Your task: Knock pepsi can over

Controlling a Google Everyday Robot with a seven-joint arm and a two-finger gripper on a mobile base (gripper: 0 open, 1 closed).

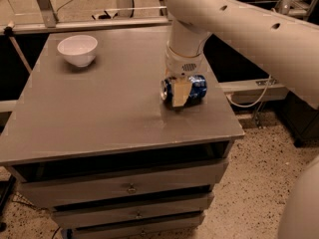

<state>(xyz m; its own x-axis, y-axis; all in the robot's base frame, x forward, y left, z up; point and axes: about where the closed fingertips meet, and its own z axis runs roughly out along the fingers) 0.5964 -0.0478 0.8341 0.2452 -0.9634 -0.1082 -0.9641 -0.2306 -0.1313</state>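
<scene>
Treat the can (197, 86), lying sideways at the right of the desk (99, 108) under the end effector (180, 94), as light, slick, dentable. Take across the mid-body. Cannot tell the end effector's grip state.

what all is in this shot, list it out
pepsi can: 1, dark blue, lying on its side, right part of the table
bowl: 1, white, upright, back left of the table
table: 1, grey, fills the middle of the view
drawers: 3, grey, under the tabletop
gripper: 1, tan, down at the can
arm: 1, white, reaching in from the upper right
</scene>
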